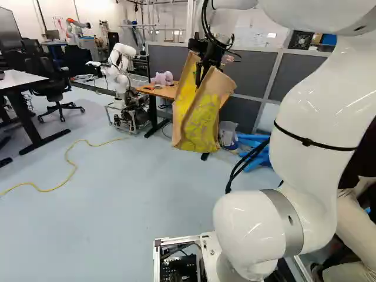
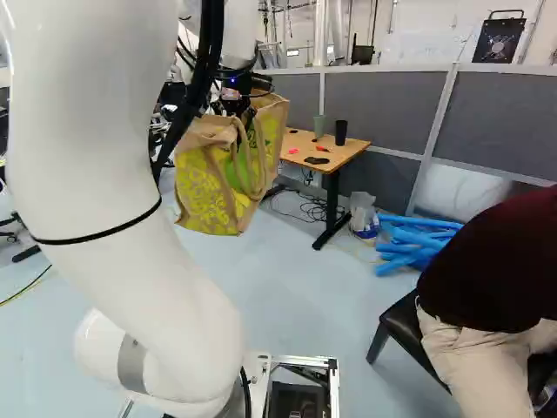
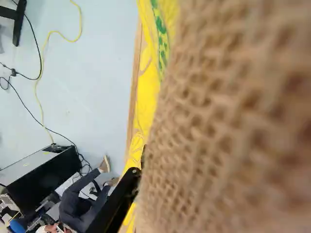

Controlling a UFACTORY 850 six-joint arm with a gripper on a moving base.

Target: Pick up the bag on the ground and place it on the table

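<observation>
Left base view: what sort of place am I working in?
Probably a robotics lab or workshop. Beyond the arm stands another robot on a metal frame, with grey partitions behind and an office chair by a desk.

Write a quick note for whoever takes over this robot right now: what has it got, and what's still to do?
Hand: shut on the bag, by the look of it.
Bag: hanging in the air above the floor.
Done: bag picked up.
Left: bring it over the table, probably the wooden-topped table ahead, set it down, let go. Mind the green cup and black cup there.
</observation>
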